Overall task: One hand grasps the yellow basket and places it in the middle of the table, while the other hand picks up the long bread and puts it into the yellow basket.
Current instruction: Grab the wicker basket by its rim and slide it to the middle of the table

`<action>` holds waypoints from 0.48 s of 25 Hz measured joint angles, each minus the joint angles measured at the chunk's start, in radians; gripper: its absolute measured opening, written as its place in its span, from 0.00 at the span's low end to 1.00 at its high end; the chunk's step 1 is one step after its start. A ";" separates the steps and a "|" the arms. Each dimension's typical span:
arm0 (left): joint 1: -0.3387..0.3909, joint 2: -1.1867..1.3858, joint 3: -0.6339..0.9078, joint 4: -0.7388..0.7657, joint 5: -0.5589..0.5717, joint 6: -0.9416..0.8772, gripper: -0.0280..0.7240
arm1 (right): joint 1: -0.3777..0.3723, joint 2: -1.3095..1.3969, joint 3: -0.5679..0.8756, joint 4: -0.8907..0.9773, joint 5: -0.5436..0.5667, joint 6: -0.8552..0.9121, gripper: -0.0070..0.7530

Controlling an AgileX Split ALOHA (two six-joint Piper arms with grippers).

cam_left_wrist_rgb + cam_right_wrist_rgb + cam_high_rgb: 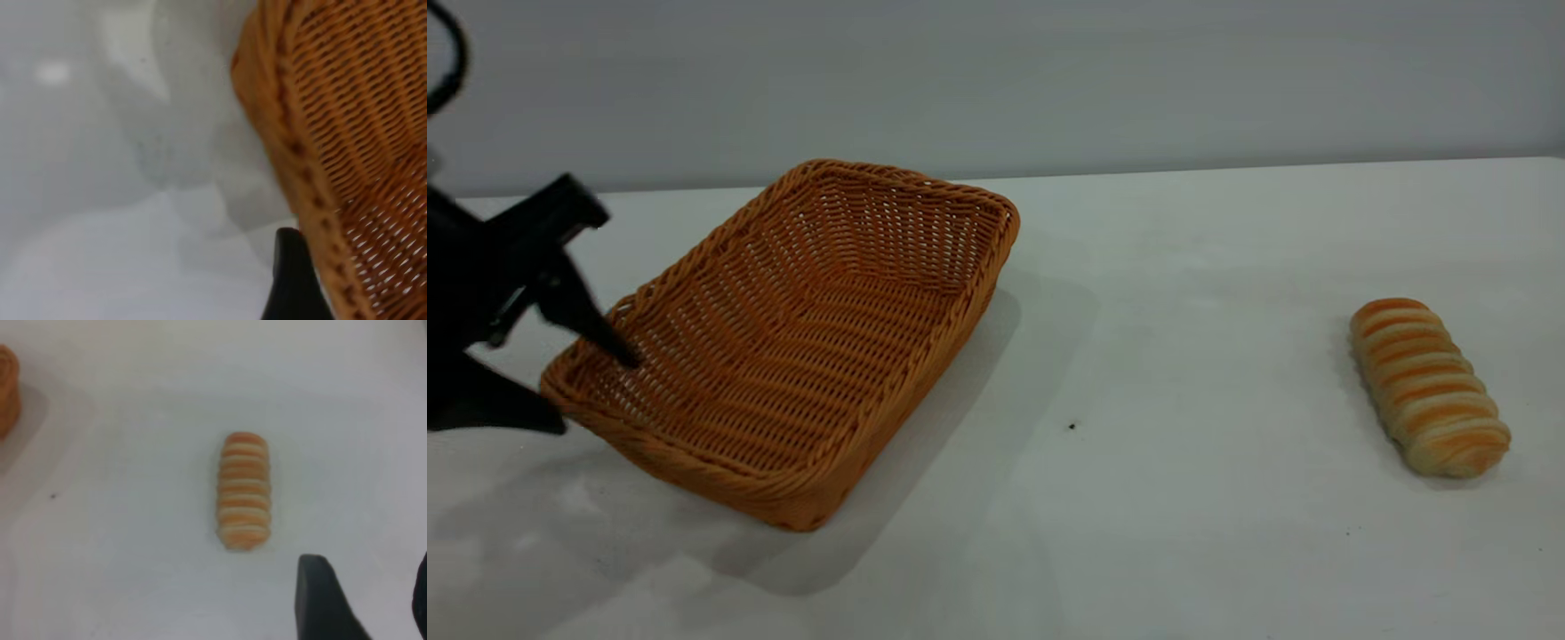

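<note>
The yellow basket [800, 338], a large orange-tan wicker tray, sits left of the table's middle, tilted and casting a wide shadow beneath. My left gripper [596, 393] is at its near-left corner, with one finger inside and one outside, open around the braided rim. The left wrist view shows the rim [293, 147] against the outer finger [290, 280]. The long bread [1427, 387], striped golden and cream, lies on the table at the right. In the right wrist view my right gripper [370, 603] hovers open and empty above the table, just beside the bread [244, 490].
The white table [1156, 293] lies bare between basket and bread, with a tiny dark speck [1072, 427]. A corner of the basket [7, 393] shows at the edge of the right wrist view. A grey wall runs behind the table.
</note>
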 joint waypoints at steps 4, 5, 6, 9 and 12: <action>0.000 0.091 -0.068 -0.021 0.050 0.000 0.75 | 0.000 0.000 0.000 0.008 -0.001 -0.002 0.50; 0.000 0.109 -0.077 -0.022 0.060 0.000 0.75 | 0.004 0.000 0.000 0.008 -0.001 -0.002 0.50; 0.000 0.123 -0.082 -0.023 0.065 0.000 0.75 | 0.012 0.000 0.000 0.006 -0.001 -0.002 0.50; 0.000 0.133 -0.088 -0.032 0.068 0.000 0.75 | 0.057 0.000 0.000 0.000 0.000 -0.004 0.50; 0.000 0.139 -0.091 -0.036 0.064 0.000 0.75 | 0.085 0.000 0.000 -0.016 0.003 -0.006 0.50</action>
